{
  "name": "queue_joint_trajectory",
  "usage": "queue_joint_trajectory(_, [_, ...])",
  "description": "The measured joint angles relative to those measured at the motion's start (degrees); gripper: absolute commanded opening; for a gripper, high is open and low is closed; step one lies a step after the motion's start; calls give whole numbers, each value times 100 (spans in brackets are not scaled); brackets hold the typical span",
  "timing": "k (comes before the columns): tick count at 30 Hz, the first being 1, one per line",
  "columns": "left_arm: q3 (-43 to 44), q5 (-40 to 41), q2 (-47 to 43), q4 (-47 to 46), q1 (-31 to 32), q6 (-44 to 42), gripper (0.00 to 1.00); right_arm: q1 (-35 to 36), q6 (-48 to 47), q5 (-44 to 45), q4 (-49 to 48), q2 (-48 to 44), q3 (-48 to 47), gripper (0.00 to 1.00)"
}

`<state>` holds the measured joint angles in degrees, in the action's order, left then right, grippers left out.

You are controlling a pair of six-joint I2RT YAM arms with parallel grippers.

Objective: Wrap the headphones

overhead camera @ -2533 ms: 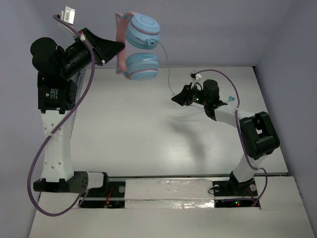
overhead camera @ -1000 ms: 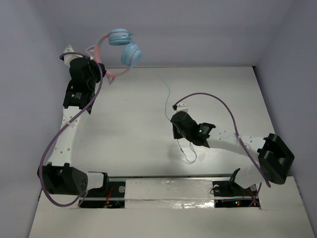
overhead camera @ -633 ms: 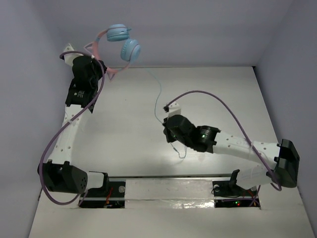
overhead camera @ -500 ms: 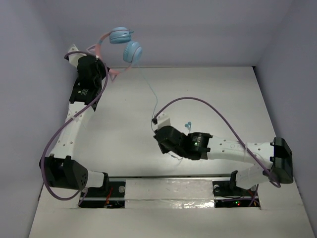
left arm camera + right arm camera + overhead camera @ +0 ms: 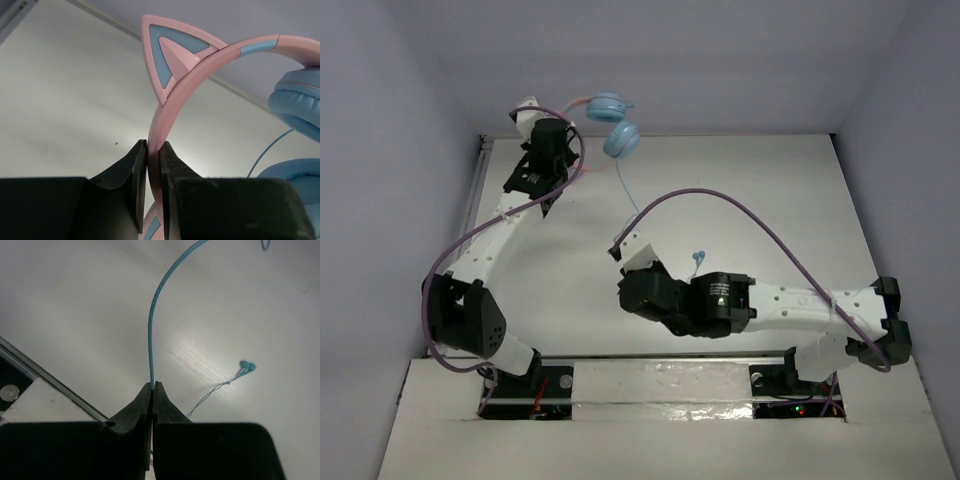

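Over the worktop's far edge, left of centre, the left gripper (image 5: pixel 152 152) clamps the headphones (image 5: pixel 613 124) by their pink headband (image 5: pixel 167 105), the cord (image 5: pixel 626 190) running toward the near edge into the right gripper (image 5: pixel 152 388), pinched tight on it.

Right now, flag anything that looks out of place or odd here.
Nothing looks spilled or broken. One oddity: the headphones are held aloft, clamped by the pink headband in the left end effector, while their cord runs loose and unwrapped down to the right end effector, which pinches it.
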<state>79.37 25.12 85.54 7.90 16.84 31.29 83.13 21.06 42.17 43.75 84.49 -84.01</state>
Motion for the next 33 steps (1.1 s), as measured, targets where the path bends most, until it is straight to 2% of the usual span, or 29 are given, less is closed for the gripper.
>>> queue_joint_trajectory(9, [48,-111,509,367,713,-702,0,-17,-1019,660,-116,-798,-531,0])
queue_joint_trajectory(16, [459,-221,1091,778,1209,-1161,0,-155,-1670,632,-629,-1414,-533,0])
queue_joint_trajectory(22, [612,-592,1316,975,1462,-1182,0,-254,-1727,57,-713,-1410,-710,0])
queue_joint_trajectory(27, [780,-745,1434,1005,1567,-1121,0,-256,-1790,-715,-804,-931,-822,0])
queue_joint_trajectory(33, [761,-1338,1434,885,1635,-826,0,-256,-1803,-1683,-1032,-483,-979,0])
